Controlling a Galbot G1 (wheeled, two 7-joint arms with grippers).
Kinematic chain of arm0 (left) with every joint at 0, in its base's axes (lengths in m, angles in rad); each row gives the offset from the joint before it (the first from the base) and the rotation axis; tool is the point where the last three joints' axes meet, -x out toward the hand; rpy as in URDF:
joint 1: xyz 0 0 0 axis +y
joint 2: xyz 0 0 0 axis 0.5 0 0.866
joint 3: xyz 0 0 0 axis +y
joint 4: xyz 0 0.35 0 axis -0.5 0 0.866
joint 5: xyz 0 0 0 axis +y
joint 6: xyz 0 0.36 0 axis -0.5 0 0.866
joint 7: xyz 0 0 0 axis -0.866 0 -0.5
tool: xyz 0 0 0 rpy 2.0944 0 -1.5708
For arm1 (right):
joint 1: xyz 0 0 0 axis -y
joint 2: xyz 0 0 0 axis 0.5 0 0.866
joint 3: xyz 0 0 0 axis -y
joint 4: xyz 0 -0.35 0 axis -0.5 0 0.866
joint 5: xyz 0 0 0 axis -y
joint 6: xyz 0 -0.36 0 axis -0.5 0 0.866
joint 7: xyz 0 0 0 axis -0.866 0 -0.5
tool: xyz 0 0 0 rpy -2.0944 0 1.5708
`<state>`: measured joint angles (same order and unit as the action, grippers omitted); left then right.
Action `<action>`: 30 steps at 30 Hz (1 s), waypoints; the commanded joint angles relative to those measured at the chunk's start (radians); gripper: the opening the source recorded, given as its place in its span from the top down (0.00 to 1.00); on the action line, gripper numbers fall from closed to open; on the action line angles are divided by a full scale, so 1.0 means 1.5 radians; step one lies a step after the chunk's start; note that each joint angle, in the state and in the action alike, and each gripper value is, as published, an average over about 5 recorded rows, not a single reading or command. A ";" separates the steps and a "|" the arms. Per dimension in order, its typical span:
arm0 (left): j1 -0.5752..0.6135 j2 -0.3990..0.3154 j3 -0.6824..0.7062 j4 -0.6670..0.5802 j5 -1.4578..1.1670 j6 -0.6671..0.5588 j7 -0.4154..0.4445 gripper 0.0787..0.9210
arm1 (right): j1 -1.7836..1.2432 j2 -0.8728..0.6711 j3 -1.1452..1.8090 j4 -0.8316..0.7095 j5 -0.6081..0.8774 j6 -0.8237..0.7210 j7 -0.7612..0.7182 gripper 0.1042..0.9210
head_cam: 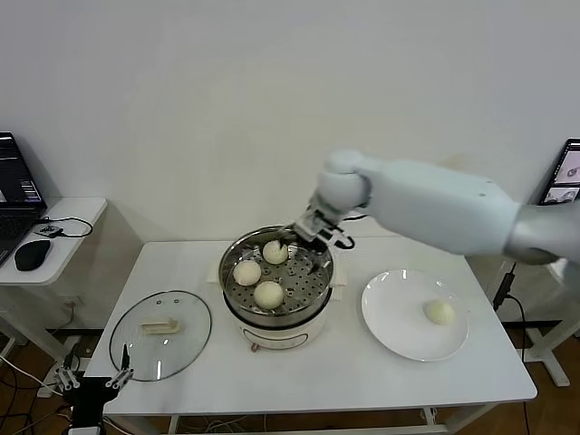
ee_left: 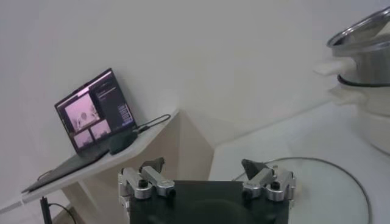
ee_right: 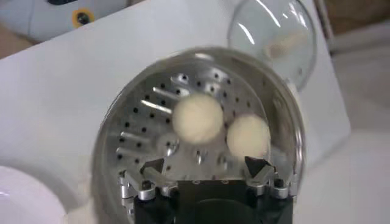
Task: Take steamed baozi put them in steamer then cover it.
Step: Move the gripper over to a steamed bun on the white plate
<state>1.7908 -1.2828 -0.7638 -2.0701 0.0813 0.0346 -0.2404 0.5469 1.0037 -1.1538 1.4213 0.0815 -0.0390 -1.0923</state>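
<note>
Hovering my right gripper (head_cam: 317, 237), jaws spread & empty, over shiny round steel steamer (head_cam: 237, 260): 3 cream-white round baozi (head_cam: 268, 294) in, 1 on flat white plate (head_cam: 390, 331), clear glass cover (head_cam: 190, 340) on counter (head_cam: 362, 376).

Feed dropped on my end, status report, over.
Right gripper open over steamer; left gripper open, parked low. Three baozi in, one on plate. Cover on table. Nothing obstructing.

The right arm (head_cam: 435, 213) is a thick, smooth shell of pale blue-white, with a rounded ball-like wrist joint (head_cam: 343, 186). Its gripper (head_cam: 317, 237) is black with dark cabling, fingers hard to make out. In the wrist views each gripper (ee_left: 207, 176) (ee_right: 206, 173) shows a black body, silver knuckles with dark screws, and pointed black fingertips (ee_left: 153, 165).
</note>
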 commanded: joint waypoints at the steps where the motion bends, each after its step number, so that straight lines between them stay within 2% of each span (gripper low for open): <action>1: -0.001 0.002 0.005 -0.001 0.001 0.001 0.001 0.12 | -0.024 -0.221 0.050 0.095 0.001 -0.171 -0.008 0.12; 7: -0.003 0.003 0.013 -0.002 0.006 0.001 0.002 0.12 | -0.173 -0.344 0.163 0.092 -0.086 -0.138 -0.019 0.12; 13: -0.002 0.003 0.015 -0.004 0.011 0.003 0.004 0.12 | -0.364 -0.389 0.314 0.049 -0.169 -0.092 -0.033 0.12; 21: -0.001 0.000 0.018 -0.001 0.014 0.003 0.004 0.12 | -0.443 -0.379 0.368 -0.018 -0.220 -0.085 -0.017 0.12; 30: 0.004 0.002 0.010 -0.003 0.012 0.003 0.004 0.12 | -0.496 -0.312 0.413 -0.102 -0.256 -0.077 -0.005 0.12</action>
<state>1.7961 -1.2813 -0.7481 -2.0736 0.1004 0.0395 -0.2343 -0.0677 0.5213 -0.6332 1.3612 -0.2348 -0.1563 -1.1041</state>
